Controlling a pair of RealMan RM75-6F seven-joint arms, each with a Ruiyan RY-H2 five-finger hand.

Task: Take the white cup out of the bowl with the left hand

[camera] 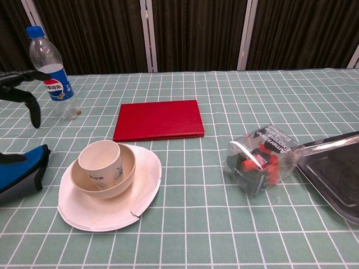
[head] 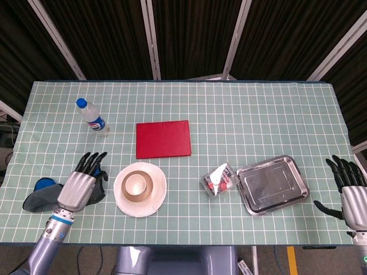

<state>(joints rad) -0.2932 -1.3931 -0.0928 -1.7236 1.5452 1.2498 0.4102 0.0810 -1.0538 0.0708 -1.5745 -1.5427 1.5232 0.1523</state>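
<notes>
The white cup (head: 135, 184) (camera: 101, 163) stands upright inside a tan bowl (head: 148, 191) (camera: 128, 167), which sits on a white plate (head: 159, 197) (camera: 143, 188). My left hand (head: 84, 184) (camera: 20, 89) hovers just left of the plate, fingers spread and pointing away from me, holding nothing. It is apart from the cup. My right hand (head: 350, 191) stays at the table's right edge, fingers spread and empty.
A blue and grey cloth (head: 39, 193) (camera: 19, 174) lies partly under my left hand. A Pepsi bottle (head: 93, 117) (camera: 52, 74) stands at the back left, a red book (head: 163, 138) (camera: 159, 119) behind the plate. A clear snack packet (head: 219, 179) (camera: 259, 158) lies beside a metal tray (head: 273, 184) (camera: 336, 169).
</notes>
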